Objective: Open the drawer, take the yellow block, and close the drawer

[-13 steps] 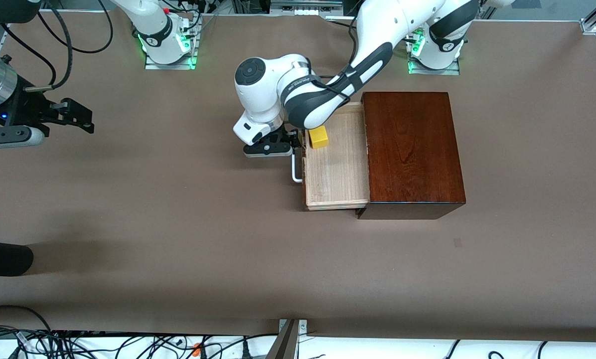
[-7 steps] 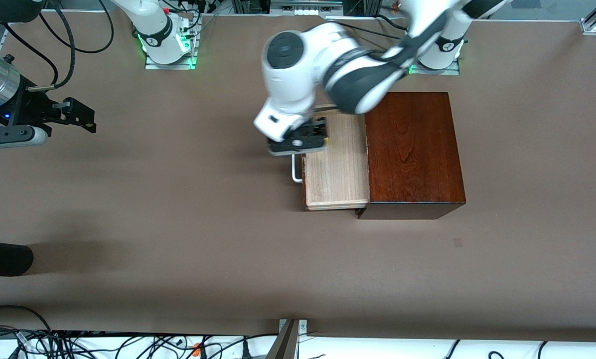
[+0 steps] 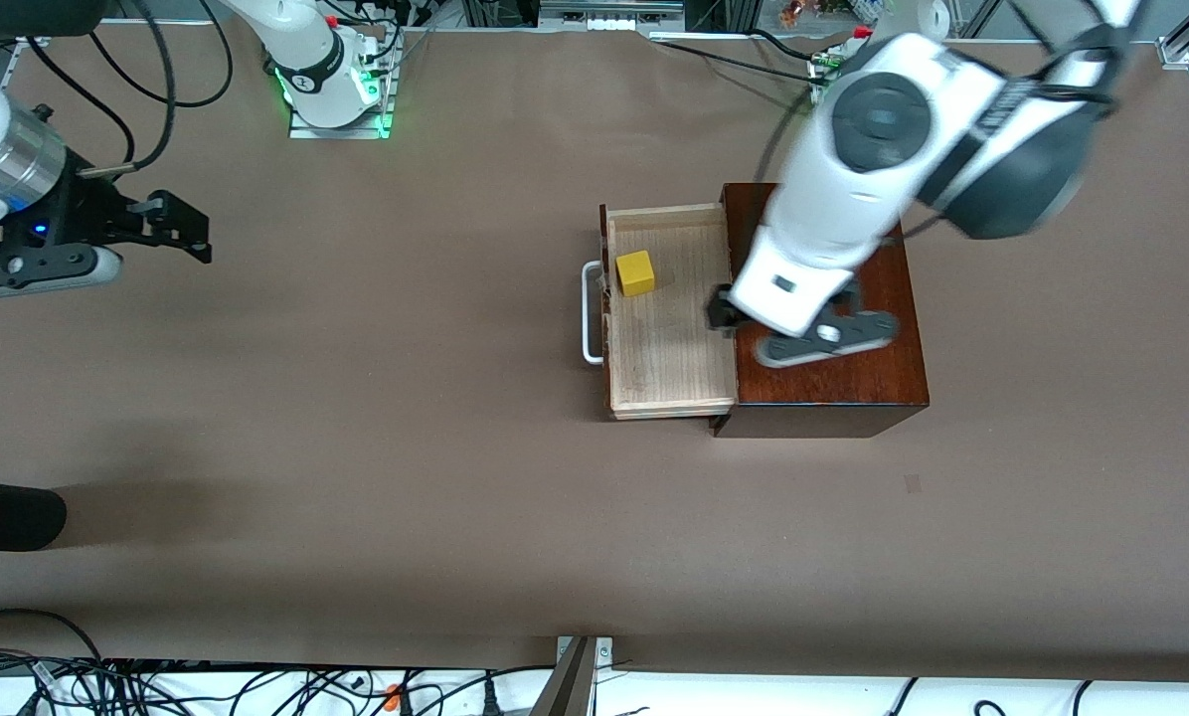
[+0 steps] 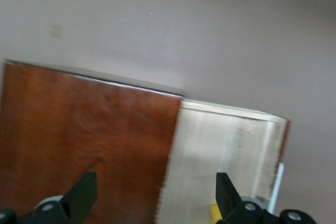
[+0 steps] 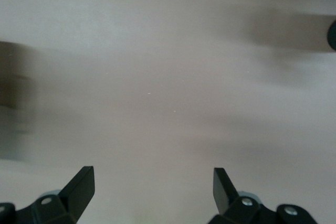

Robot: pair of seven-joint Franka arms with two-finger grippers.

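Observation:
The drawer (image 3: 669,343) is pulled out of the dark reddish-brown wooden box (image 3: 888,373), with its pale inside showing and its white loop handle (image 3: 588,313) toward the right arm's end. The yellow block (image 3: 635,272) sits in the drawer, close to the drawer front, toward the end farther from the front camera. My left gripper (image 3: 754,328) is open and empty, up in the air over the seam between box top and drawer. In the left wrist view its fingers (image 4: 155,184) frame the box (image 4: 89,135), the drawer (image 4: 226,145) and a sliver of the block (image 4: 214,213). My right gripper (image 3: 189,231) is open and empty over bare table at the right arm's end (image 5: 152,182).
A dark rounded object (image 3: 8,514) lies at the table's edge at the right arm's end. Cables (image 3: 157,686) and a metal bracket (image 3: 580,676) line the edge nearest the front camera. Brown table surface surrounds the box.
My left gripper has left the drawer handle, risen and swung across the drawer to over the box edge. The drawer stays open with the block uncovered. My right gripper drifted slightly toward the box.

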